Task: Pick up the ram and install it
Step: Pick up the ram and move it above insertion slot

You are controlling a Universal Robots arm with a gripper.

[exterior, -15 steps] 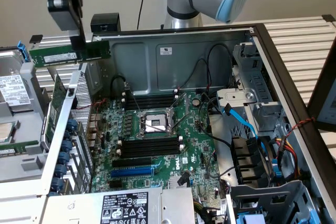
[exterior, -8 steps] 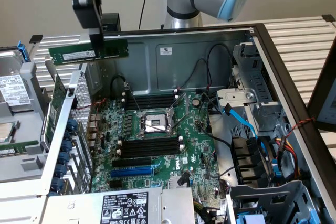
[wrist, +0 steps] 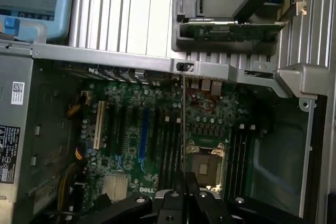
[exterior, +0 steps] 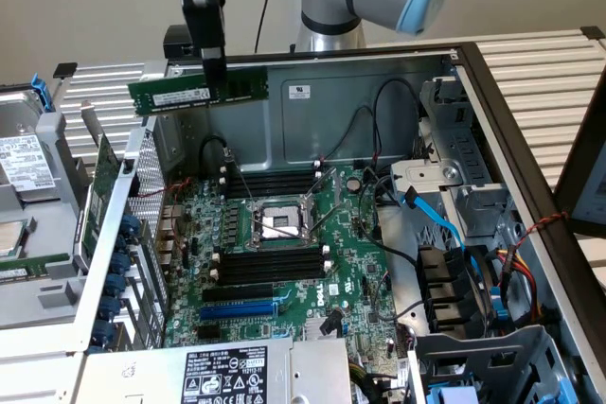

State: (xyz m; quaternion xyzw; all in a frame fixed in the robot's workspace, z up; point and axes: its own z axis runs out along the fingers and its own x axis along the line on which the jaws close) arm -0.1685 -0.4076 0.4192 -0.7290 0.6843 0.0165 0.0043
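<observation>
The ram (exterior: 197, 94) is a thin green stick with black chips and a white label. It hangs level in the air above the far corner of the open computer case, at the exterior view's left. My gripper (exterior: 216, 80) is shut on it from above, near its middle. In the wrist view the ram (wrist: 183, 124) shows edge-on as a thin line running out from my gripper (wrist: 185, 184), over the motherboard (wrist: 157, 145). Below lie the long black slots (exterior: 270, 262) on either side of the processor socket (exterior: 279, 222), with a blue slot (exterior: 241, 309) closer in.
The case walls (exterior: 312, 101) ring the motherboard. Black cables (exterior: 383, 262) and a blue cable (exterior: 437, 218) cross towards the drive cage (exterior: 464, 281) at the exterior view's right. A power supply (exterior: 227, 376) sits in front. A green card (exterior: 102, 186) stands at the left wall.
</observation>
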